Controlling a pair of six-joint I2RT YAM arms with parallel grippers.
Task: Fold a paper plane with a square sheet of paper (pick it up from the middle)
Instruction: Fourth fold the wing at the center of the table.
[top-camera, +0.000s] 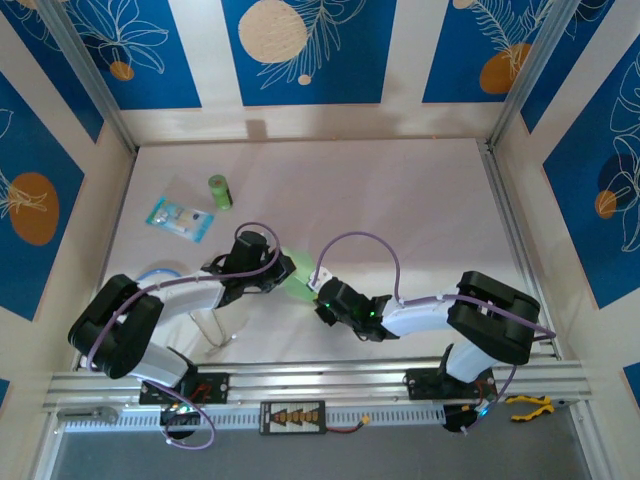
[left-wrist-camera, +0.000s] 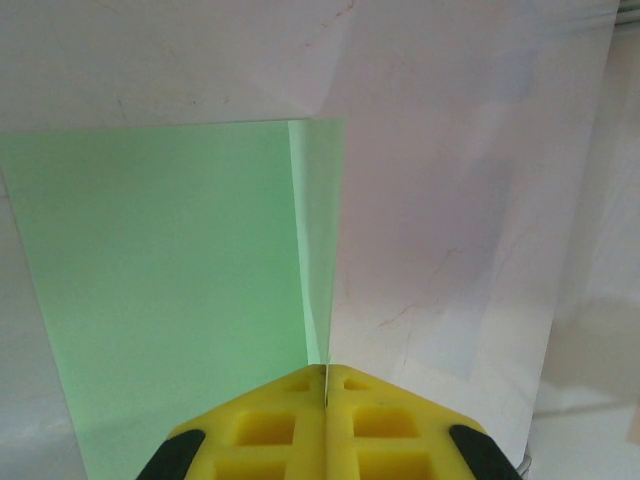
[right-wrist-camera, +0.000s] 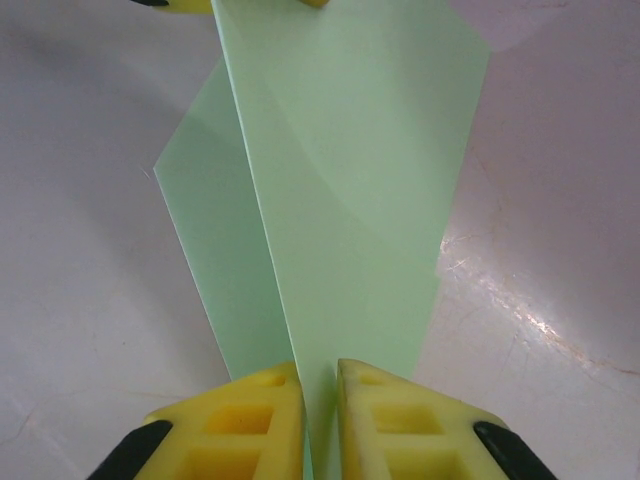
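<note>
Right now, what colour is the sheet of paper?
The paper is plain pale green, clearest in the right wrist view.

pale-green paper (right-wrist-camera: 350, 180) (plain), yellow fingers (right-wrist-camera: 240, 425), blue leaf-print walls (top-camera: 345, 75)

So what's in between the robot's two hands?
The pale-green paper sheet, pinched by the left hand with the right hand closing on it; the top view shows it spanning them.

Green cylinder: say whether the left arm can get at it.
Probably not yet: the left gripper is shut on the pale-green paper sheet, which the right gripper is still closing on. The table toward the green cylinder looks free.
</note>
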